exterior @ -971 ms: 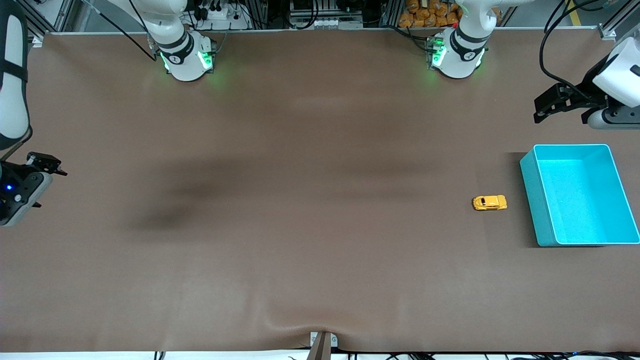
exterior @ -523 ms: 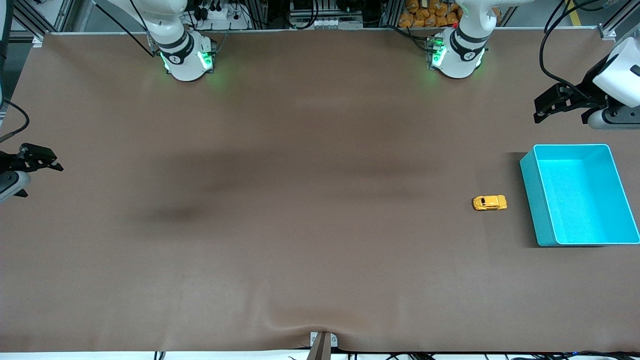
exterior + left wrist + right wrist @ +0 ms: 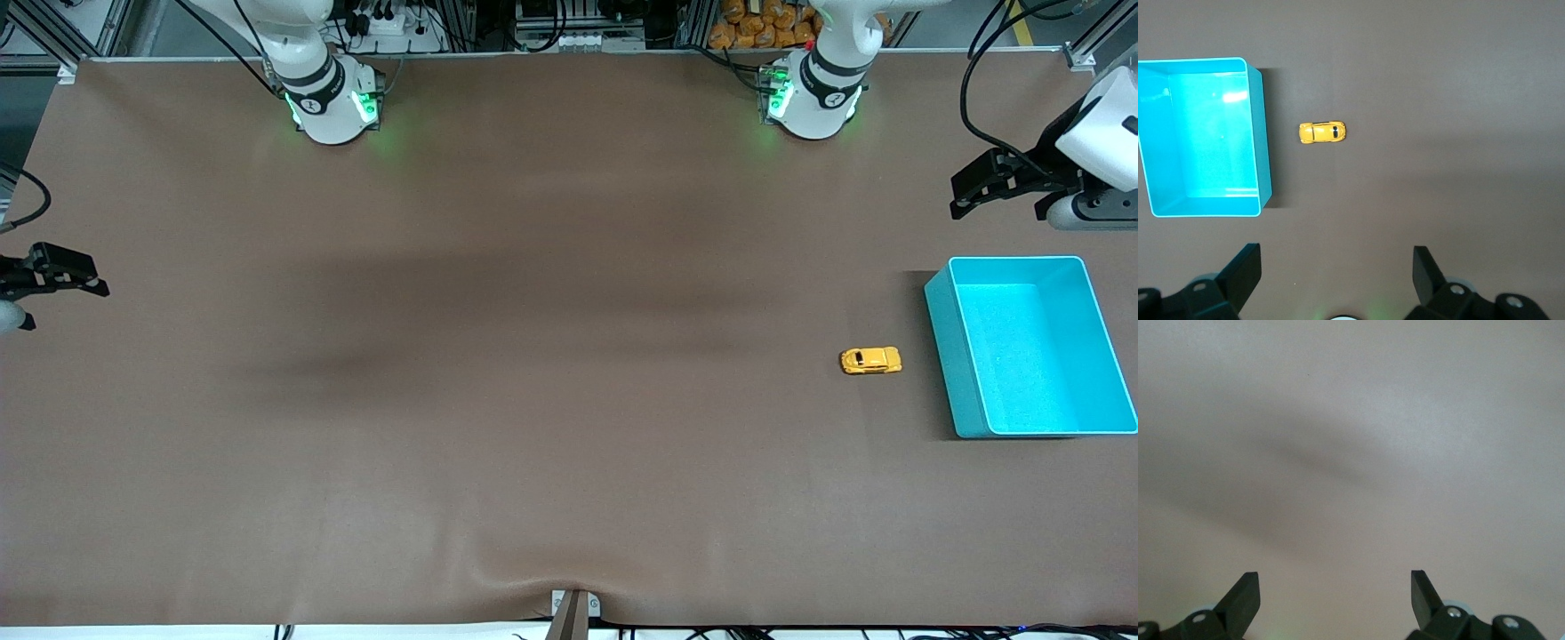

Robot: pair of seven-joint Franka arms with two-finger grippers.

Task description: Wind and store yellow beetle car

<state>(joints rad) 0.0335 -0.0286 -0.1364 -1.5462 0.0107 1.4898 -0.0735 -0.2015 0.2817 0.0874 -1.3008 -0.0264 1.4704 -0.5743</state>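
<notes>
The yellow beetle car [image 3: 870, 360] stands on the brown table beside the turquoise bin [image 3: 942, 356], on the side toward the right arm's end. It also shows in the left wrist view [image 3: 1323, 132] beside the bin [image 3: 1263, 133]. My left gripper [image 3: 965, 197] is open and empty, up in the air over the table near the bin's edge farthest from the front camera; its own view shows it open [image 3: 1336, 267]. My right gripper [image 3: 67, 271] is open and empty at the right arm's end of the table, over bare table [image 3: 1335, 587].
The bin is empty. The arm bases [image 3: 333, 102] [image 3: 811, 98] stand along the table's edge farthest from the front camera. A small bracket [image 3: 573, 609] sits at the table's front edge.
My right arm has drawn back toward the table's end and up, most of it now out of the front view. The left arm, the car and the bin have not moved.
</notes>
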